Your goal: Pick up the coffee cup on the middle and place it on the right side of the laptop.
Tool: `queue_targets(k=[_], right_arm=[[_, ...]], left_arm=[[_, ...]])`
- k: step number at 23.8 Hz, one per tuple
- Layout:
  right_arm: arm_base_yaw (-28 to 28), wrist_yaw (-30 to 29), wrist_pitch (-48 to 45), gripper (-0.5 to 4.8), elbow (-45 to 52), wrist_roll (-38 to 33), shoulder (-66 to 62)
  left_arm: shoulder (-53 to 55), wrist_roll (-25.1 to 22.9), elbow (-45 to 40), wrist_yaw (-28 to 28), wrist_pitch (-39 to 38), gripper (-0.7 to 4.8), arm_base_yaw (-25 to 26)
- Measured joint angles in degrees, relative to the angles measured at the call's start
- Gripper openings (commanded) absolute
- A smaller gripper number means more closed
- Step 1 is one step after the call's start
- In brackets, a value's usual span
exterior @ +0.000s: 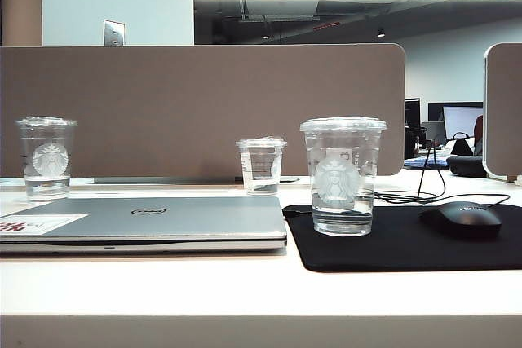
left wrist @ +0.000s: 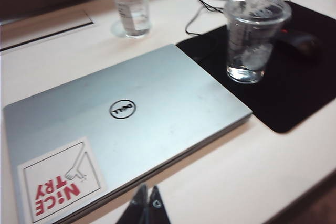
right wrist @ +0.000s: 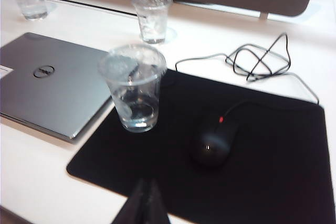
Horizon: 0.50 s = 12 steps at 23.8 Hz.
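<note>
On the left of the worktop (exterior: 261,299) a logo cup (exterior: 46,156) stands behind the closed laptop (exterior: 155,222), and it plays no part here. My left gripper (left wrist: 146,205) is drawn back in front of the worktop, jaws pressed together and holding nothing. Behind the laptop's right end stands the small lined cup (exterior: 262,165), also not mine to move. Next comes the coffee cup (exterior: 342,175), upright with its lid on, resting on the black mat (exterior: 408,246) just beside the laptop's right edge and apart from both grippers. So it stands to the right of the laptop already, and I judge the task done, with nothing left but to keep clear. Further right on the mat lies the mouse (exterior: 461,219). My right gripper (right wrist: 143,203) is also drawn back in front of the worktop, closed and empty.
</note>
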State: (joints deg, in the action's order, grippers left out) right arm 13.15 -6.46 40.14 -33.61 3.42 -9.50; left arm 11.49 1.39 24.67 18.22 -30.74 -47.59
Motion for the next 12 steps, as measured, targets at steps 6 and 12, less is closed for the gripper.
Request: queue_targets(k=[6, 12], right_arm=[[0.0, 0.0, -5.1, -0.02, 7.4, -0.4, 5.1], [0.1, -0.1, -12.6, -0.01, 12.4, -1.9, 8.4]], left_arm=[[-11.4, 0.2, -7.1, 0.5, 5.0, -0.06, 0.0], [-10.7, -0.3, -12.3, 0.2, 13.3, -0.06, 0.5]])
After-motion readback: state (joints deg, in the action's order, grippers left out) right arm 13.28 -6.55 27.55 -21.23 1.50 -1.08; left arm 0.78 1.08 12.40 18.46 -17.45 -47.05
